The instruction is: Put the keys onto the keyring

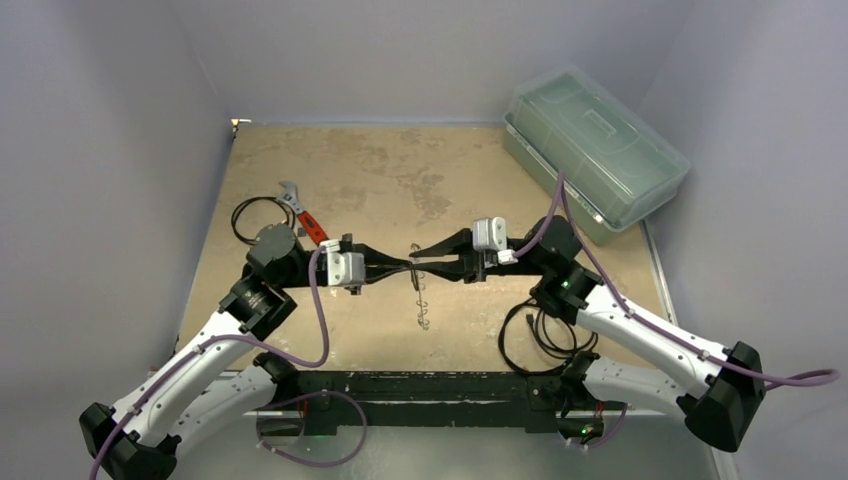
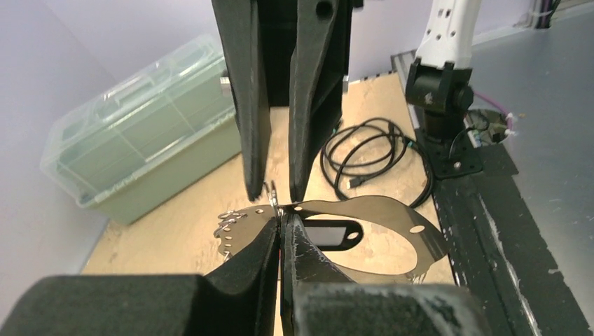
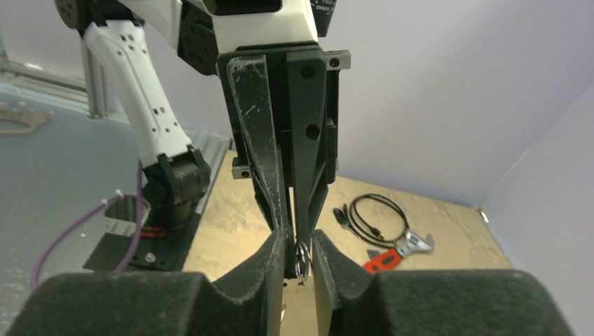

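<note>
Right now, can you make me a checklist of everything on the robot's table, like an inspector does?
surface: tan board, blotchy and worn.
job's things: keyring held up where the two grippers meet, small metal bits along its rim; a separate key is too small to tell.
clutter: red-handled wrench at far left; lidded clear box in the far right corner.
grippers: left gripper shut on the keyring; right gripper slightly open around it.
cables: black coil beside the wrench; second black coil at near right; purple cable looping at near left.
surroundings: plain pale walls; nothing else seen.
</note>
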Controlling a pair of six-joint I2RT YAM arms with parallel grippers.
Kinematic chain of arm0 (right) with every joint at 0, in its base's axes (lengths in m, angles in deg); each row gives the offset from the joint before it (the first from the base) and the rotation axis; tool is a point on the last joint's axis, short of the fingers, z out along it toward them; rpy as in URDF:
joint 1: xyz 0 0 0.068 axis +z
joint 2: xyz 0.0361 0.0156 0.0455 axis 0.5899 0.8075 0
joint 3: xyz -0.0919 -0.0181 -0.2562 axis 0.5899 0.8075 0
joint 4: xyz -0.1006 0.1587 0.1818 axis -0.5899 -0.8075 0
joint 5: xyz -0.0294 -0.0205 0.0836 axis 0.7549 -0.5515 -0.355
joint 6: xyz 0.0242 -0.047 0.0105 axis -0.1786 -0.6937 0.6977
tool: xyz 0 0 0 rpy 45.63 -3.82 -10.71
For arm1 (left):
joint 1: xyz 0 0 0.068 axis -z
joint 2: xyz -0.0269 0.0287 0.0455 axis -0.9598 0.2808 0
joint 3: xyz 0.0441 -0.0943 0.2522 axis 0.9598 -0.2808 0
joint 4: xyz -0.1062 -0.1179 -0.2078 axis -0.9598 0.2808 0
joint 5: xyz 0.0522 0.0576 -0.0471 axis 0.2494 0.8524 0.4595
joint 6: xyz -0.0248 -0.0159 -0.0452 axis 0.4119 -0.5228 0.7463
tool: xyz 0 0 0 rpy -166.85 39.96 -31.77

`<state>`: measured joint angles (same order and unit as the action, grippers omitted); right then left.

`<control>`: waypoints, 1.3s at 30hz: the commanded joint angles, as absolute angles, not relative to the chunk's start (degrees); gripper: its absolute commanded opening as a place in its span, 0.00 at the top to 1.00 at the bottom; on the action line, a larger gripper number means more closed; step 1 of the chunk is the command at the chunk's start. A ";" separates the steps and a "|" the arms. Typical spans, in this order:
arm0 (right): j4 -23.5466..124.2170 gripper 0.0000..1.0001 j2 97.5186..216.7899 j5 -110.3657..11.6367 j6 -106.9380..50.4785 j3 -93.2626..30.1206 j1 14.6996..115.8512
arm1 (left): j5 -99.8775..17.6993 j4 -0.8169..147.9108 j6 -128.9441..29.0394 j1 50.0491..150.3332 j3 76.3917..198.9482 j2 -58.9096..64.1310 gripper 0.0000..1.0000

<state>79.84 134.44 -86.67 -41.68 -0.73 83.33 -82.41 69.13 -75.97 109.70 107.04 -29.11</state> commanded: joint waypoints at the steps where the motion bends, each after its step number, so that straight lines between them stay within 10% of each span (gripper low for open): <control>1: 65.69 0.70 131.61 -81.31 -50.35 -8.42 83.35 | -78.25 75.32 -81.06 109.46 111.00 -27.96 1.00; 11: 23.35 0.55 136.07 -68.41 -68.25 -26.52 83.35 | -78.43 80.42 -82.82 109.45 112.20 -25.62 1.00; 39: 20.75 0.68 145.39 -76.64 -71.69 -32.03 86.30 | -81.26 78.55 -79.99 109.44 110.95 -23.05 1.00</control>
